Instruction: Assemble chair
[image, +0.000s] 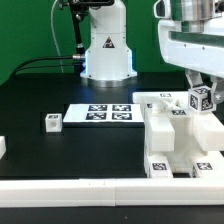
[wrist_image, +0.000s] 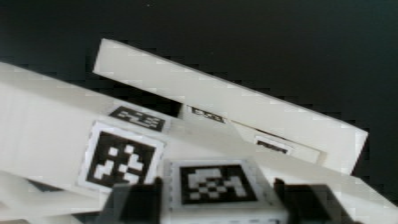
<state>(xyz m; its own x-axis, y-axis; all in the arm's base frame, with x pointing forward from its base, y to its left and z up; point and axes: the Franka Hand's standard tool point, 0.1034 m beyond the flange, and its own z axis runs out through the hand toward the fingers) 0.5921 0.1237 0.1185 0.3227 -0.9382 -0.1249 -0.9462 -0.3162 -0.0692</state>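
A white rail (image: 80, 188) spans the front, just before the chair body (image: 165, 135). The chair body is a partly joined cluster of white tagged panels, so assembly appears well under way but not complete. Two parts lie loose, well apart from the chair body towards the exterior view's left: a small cube (image: 53, 122) and a piece (image: 3, 147) cut by the frame edge. The marker board (image: 100, 112) lies between the cube and the chair body. The gripper (image: 201, 92) hangs upright over the chair body's far corner. Its fingers (wrist_image: 125, 205) are clamped on a tagged block (wrist_image: 214, 185). Whether the block is seated cannot be determined.
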